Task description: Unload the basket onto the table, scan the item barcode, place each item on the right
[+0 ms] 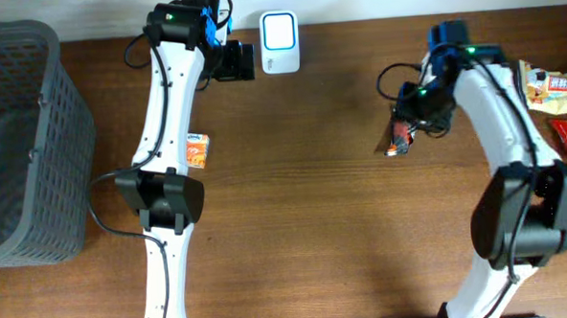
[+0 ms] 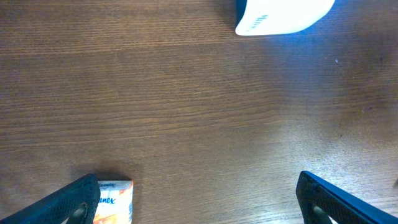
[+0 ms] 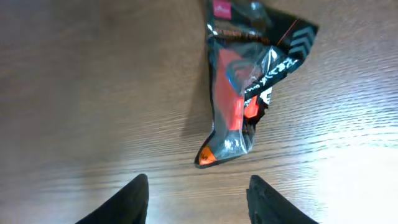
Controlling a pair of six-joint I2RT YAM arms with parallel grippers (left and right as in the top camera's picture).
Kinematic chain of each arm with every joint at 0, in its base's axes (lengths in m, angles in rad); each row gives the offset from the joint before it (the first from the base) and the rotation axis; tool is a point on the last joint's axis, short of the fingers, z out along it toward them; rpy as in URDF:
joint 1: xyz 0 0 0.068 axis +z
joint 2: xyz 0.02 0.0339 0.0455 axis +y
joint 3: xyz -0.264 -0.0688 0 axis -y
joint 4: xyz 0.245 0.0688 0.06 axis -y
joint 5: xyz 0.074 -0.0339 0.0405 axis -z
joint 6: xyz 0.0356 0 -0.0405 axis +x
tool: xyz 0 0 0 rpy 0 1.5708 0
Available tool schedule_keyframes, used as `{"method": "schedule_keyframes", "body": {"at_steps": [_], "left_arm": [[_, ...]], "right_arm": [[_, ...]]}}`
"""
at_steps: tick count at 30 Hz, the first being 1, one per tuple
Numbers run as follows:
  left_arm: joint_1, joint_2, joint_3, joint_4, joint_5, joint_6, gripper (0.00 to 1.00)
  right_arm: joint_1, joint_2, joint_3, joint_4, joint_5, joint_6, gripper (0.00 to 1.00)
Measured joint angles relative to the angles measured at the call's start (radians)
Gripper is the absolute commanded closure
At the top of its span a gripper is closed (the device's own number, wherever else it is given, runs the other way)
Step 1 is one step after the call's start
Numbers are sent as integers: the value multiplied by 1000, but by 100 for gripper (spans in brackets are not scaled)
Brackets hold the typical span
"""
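Right pincer (image 3: 198,185) parted, empty; black-red packet (image 3: 239,93) lies just ahead of it

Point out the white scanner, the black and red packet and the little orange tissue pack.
white scanner (image 1: 279,36), overhead view, on its lit front window.
black and red packet (image 3: 229,99), right wrist view, on its red middle panel.
orange tissue pack (image 1: 198,150), overhead view, on its top face.
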Motion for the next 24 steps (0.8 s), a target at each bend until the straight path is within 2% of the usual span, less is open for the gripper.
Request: {"method": "schedule_keyframes", "body": {"at_steps": [4,9,13,18,21,23,24], "left_arm": [[0,0,0,0,0,0,1],[0,0,0,0,0,0,1],[0,0,0,0,0,0,1],[0,0,0,0,0,0,1],[0,0,0,0,0,0,1],[0,0,0,0,0,0,1],[0,0,0,0,0,0,1]], "right_arm": [[23,42,-2,7,56,26,56],[23,123,-3,101,103,29,57],[23,137,-3,117,135,30,65],[23,178,-5,119,152,33,66],[23,178,-13,129,156,33,76],[23,179,-19,128,156,37,95],[23,179,-19,130,154,32,96]]}}
